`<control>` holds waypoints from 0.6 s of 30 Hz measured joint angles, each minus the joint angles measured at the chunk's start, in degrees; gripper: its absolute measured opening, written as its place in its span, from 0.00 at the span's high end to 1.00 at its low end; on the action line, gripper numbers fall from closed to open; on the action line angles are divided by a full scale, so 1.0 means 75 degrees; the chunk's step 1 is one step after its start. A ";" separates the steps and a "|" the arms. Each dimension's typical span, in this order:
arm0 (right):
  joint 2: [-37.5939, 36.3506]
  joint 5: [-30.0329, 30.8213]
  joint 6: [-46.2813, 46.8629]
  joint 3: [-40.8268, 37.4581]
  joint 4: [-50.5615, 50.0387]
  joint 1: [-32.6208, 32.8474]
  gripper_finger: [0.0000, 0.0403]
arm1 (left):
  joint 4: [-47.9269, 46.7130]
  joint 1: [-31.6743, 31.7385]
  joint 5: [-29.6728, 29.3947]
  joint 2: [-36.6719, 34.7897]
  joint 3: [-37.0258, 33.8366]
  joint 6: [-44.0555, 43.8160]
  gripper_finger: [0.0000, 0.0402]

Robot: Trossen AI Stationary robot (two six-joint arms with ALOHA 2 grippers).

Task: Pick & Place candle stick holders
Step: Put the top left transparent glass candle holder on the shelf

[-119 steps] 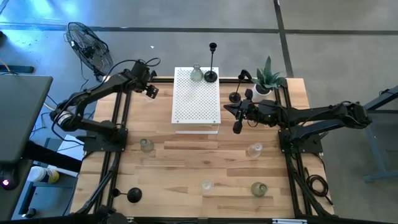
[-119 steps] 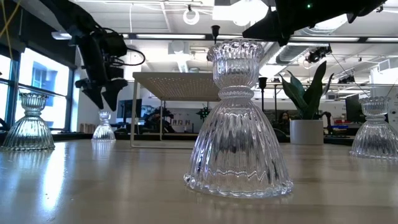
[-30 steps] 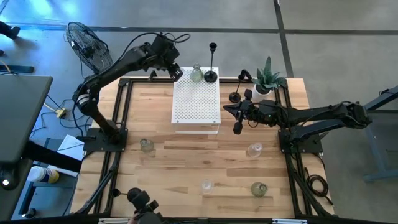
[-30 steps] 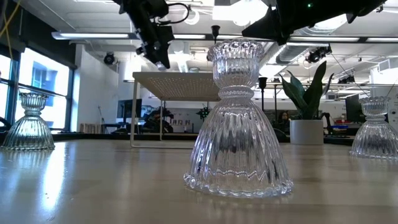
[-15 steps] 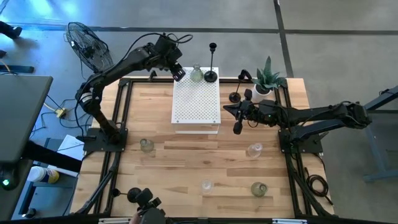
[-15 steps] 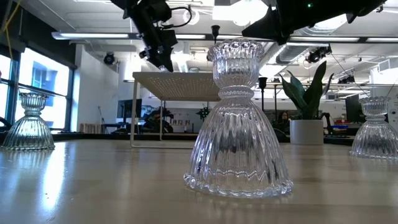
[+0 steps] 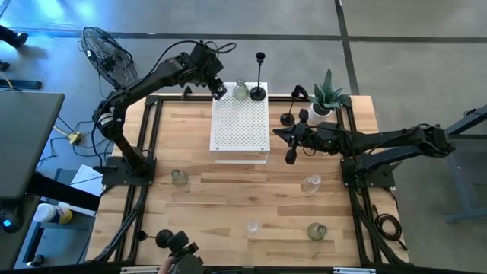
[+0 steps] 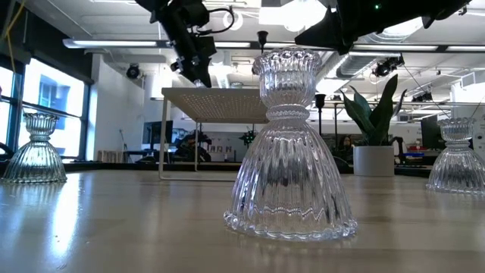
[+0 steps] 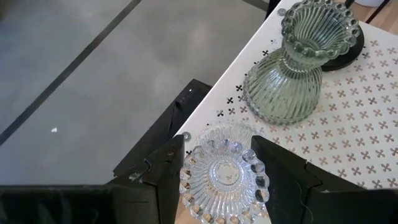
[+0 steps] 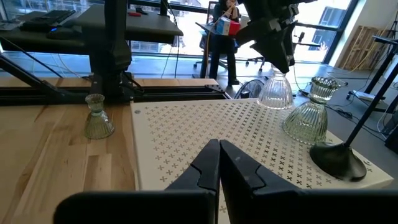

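Now left fingers (image 9: 163,180) flank clear candle stick holder (image 9: 223,177).

bright, even ceiling light; distant room soft, window glare at left.

The wooden table (image 7: 228,198) carries a white perforated box (image 7: 240,125), glass holders (image 7: 310,183) and a plant (image 7: 327,95).

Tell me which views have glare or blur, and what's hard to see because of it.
Low view: the near clear glass holder fills the frame and hides much of the white perforated box; bright ceiling lights silhouette the arms. High view: blue glare at the top-left floor. Left wrist view: the held clear holder is sharp.
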 joint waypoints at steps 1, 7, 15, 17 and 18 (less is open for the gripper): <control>0.0000 -0.0001 0.0000 0.0000 -0.0001 0.0000 1.00 | -0.0003 0.0000 0.0002 0.0000 0.0000 0.0008 0.58; 0.0000 -0.0003 0.0000 0.0000 -0.0001 0.0000 1.00 | 0.0010 0.0000 0.0163 0.0009 -0.0003 0.0011 0.56; 0.0000 -0.0006 0.0000 0.0000 -0.0001 0.0000 1.00 | -0.0029 0.0000 0.0194 0.0029 -0.0035 0.0008 0.43; 0.0000 -0.0003 0.0000 0.0000 -0.0001 0.0000 1.00 | -0.0047 0.0000 0.0194 0.0035 -0.0035 0.0008 0.41; 0.0000 -0.0006 0.0000 0.0000 -0.0001 0.0000 1.00 | -0.0037 0.0002 0.0206 0.0035 -0.0035 0.0011 0.41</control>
